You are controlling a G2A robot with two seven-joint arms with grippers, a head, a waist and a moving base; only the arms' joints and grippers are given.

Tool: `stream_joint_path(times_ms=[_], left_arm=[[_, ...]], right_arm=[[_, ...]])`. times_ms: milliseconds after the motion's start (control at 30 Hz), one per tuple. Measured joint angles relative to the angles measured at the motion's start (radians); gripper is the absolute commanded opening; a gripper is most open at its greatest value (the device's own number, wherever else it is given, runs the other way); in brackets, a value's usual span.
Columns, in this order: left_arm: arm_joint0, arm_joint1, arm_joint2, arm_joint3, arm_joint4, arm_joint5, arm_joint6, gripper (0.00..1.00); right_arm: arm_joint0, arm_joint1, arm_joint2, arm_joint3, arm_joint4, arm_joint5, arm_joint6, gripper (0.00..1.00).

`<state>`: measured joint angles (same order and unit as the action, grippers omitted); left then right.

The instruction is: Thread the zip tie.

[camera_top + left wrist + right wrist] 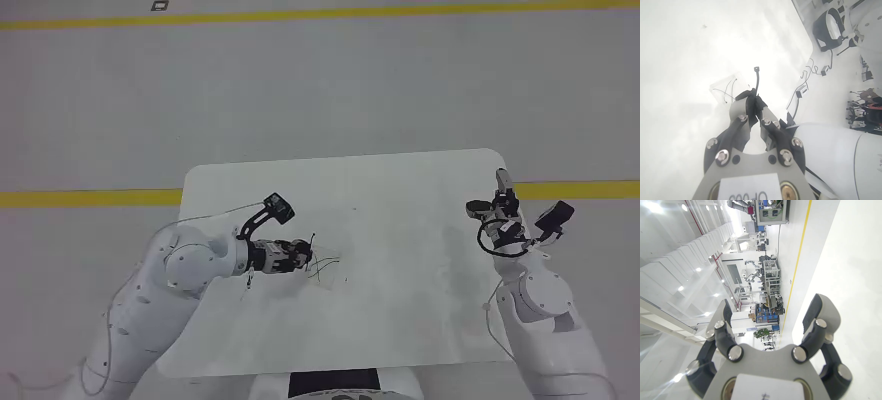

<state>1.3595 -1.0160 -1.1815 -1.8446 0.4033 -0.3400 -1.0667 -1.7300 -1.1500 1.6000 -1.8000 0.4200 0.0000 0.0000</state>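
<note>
My left gripper is shut on a black zip tie, whose head end sticks up out past the fingertips. In the top view the left gripper sits left of the table's middle, with the zip tie poking out of it. Just beyond it a clear plastic sheet or bag with thin black ties on it lies on the table. My right gripper is open and holds nothing; it stands raised at the table's right edge, pointing away from the table.
The white table has rounded corners. Yellow floor lines run beside and beyond it. Cables and small boxes lie on the floor past the table edge.
</note>
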Motion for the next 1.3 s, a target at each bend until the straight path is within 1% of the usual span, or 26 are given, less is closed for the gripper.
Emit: stream_joint_path(times_ms=[333, 367, 433, 500, 600, 667, 767, 867, 1300], left_arm=[[0.0, 0.0, 0.0, 0.0, 0.0, 0.0, 0.001, 0.0], [0.001, 0.0, 0.001, 0.001, 0.005, 0.003, 0.005, 0.0], [0.002, 0.001, 0.003, 0.002, 0.037, 0.02, 0.035, 0.0], [0.008, 0.004, -0.004, -0.01, 0.066, 0.027, 0.061, 0.0], [0.03, 0.014, -0.042, -0.042, 0.084, 0.035, 0.076, 0.0], [0.054, 0.022, -0.071, -0.073, 0.092, 0.037, 0.084, 0.0], [0.09, 0.031, -0.11, -0.113, 0.099, 0.022, 0.092, 0.0], [0.118, 0.039, -0.144, -0.126, 0.089, 0.0, 0.102, 0.0], [0.118, 0.039, -0.145, -0.126, 0.088, 0.0, 0.102, 0.0]], right_arm=[[0.0, 0.0, 0.0, 0.0, 0.0, 0.0, 0.0, 1.0], [0.0, 0.0, 0.0, 0.0, 0.0, 0.0, 0.0, 1.0], [0.0, 0.0, 0.0, 0.0, 0.0, 0.0, 0.0, 1.0], [0.0, 0.0, 0.0, 0.0, 0.0, 0.0, 0.0, 1.0], [0.0, 0.0, 0.0, 0.0, 0.0, 0.0, 0.0, 1.0], [0.0, 0.0, 0.0, 0.0, 0.0, 0.0, 0.0, 1.0], [0.0, 0.0, 0.0, 0.0, 0.0, 0.0, 0.0, 1.0], [0.0, 0.0, 0.0, 0.0, 0.0, 0.0, 0.0, 1.0], [0.0, 0.0, 0.0, 0.0, 0.0, 0.0, 0.0, 1.0]])
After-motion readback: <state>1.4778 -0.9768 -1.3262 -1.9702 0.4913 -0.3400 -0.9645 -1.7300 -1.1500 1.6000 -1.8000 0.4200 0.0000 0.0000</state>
